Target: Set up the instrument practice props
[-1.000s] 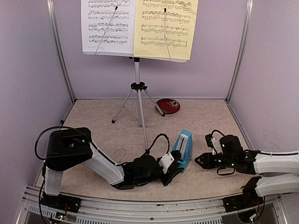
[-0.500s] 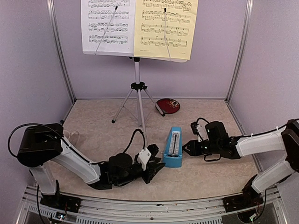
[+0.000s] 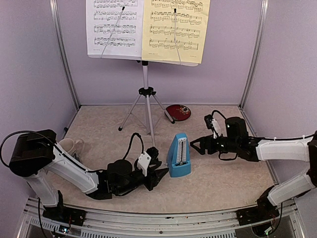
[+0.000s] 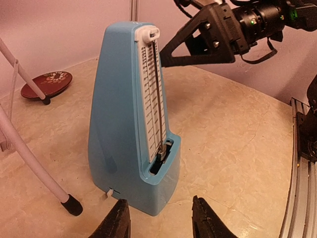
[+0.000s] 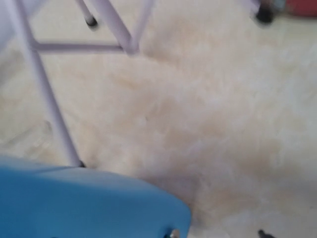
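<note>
The blue metronome (image 3: 178, 155) stands upright on the table, its white scale and pendulum facing the near edge. My left gripper (image 3: 157, 177) hovers just left of the metronome, open, with nothing between the fingers. The left wrist view shows the metronome (image 4: 130, 124) just beyond that gripper (image 4: 159, 223). My right gripper (image 3: 196, 145) hovers open, just right of the metronome's top and apart from it. The music stand (image 3: 145, 94) on its tripod holds a white sheet (image 3: 115, 27) and a yellow sheet (image 3: 176, 29). The right wrist view is blurred and shows a blue metronome (image 5: 84, 203) edge.
A red round plate (image 3: 178, 112) lies by the back wall, behind the right tripod leg. A white mug (image 3: 69, 146) sits at the left, partly behind my left arm. One tripod leg (image 4: 29, 163) ends close to the left of the metronome.
The metronome went from tilted in my left gripper to standing upright. My left gripper let go and drew back to the left. My right gripper opened and moved off it.
</note>
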### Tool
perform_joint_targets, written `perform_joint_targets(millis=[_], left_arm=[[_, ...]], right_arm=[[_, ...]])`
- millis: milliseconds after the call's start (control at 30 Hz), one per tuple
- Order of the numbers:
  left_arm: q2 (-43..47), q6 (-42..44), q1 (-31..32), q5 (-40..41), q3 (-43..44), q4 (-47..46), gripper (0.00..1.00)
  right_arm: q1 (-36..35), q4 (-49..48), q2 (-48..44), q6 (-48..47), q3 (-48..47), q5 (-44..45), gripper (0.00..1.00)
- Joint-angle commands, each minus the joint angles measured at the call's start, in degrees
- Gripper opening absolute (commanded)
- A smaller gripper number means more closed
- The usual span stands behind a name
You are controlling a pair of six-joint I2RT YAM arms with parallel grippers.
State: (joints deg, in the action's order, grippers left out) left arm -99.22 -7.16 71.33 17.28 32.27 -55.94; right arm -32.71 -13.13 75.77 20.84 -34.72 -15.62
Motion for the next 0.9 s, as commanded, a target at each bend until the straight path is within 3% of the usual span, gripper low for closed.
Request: perform_joint_targets(millis=[0,133,533,867], left_arm=[[2.0,1.7,-0.3,1.0,-1.4,-0.4,0.43],[2.4,2.4,-0.2,1.7,-1.5,-0.1,0.44],[2.8,1.3,-0.1,2.5,-1.3,-0.4,0.45],[3.3,1.4,-0.1,2.8,-1.2,0.4,0.45]], right_arm=[[1.1,4.6,-8.2,-2.5,2.9,-3.0,0.87],[0.6,4.1,-11.8,0.2,3.7,-5.9,0.9],[-9.5,4.8,-8.4,3.6,-0.5,2.7,0.91],[-10.9,2.9,-2.4,4.1,-4.4,4.6,0.82]])
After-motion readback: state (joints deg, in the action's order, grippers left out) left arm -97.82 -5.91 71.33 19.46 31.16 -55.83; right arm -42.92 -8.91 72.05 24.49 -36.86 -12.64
